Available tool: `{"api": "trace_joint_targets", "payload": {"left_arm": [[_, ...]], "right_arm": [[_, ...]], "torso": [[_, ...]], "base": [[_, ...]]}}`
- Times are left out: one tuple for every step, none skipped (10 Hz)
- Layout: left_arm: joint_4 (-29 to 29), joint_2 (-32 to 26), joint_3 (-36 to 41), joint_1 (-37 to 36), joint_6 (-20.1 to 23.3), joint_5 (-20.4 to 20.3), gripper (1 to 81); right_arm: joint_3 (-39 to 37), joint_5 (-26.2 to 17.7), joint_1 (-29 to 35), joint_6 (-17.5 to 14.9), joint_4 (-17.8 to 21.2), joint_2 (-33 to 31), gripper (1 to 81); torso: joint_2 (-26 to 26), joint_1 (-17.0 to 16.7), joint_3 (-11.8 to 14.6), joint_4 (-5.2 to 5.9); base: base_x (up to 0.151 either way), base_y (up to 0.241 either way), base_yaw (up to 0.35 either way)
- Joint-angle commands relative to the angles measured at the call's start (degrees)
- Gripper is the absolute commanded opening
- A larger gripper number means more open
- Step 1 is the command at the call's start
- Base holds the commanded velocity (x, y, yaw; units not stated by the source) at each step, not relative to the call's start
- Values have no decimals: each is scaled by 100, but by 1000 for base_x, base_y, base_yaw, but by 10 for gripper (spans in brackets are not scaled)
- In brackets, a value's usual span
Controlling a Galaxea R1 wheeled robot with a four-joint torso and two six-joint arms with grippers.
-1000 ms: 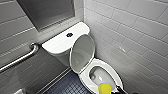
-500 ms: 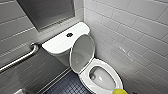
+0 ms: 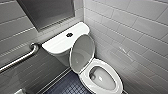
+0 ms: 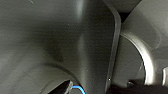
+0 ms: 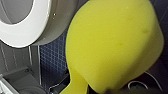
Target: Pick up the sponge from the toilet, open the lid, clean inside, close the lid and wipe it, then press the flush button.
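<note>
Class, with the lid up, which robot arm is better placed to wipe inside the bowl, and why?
Right, probably. Its wrist view shows the sponge held close, just beside the rim of the toilet, and the lid already stands open.

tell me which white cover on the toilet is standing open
The oval lid, tipped up on its hinge. The flat tank cover, with the dark flush button in it, lies level.
</note>
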Motion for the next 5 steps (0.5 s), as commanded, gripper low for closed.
{"api": "trace_joint_targets", "payload": {"left_arm": [[-28,31,151,145,29,348,811],[-28,31,151,145,29,348,811],[-28,31,151,136,29,330,811],[-28,22,151,136,29,313,811],[-28,22,151,145,29,313,811]], "right_arm": [[1013,-167,803,16,-237,-845,10],[1210,-238,1041,16,-246,-926,10],[1359,-387,1337,16,-246,-917,10],[1544,-589,1611,16,-360,-864,10],[1667,-999,1971,25,-404,-682,10]], "torso": [[0,0,0,0],[0,0,0,0],[0,0,0,0],[0,0,0,0],[0,0,0,0]], "base": [[0,0,0],[0,0,0],[0,0,0],[0,0,0],[0,0,0]]}}
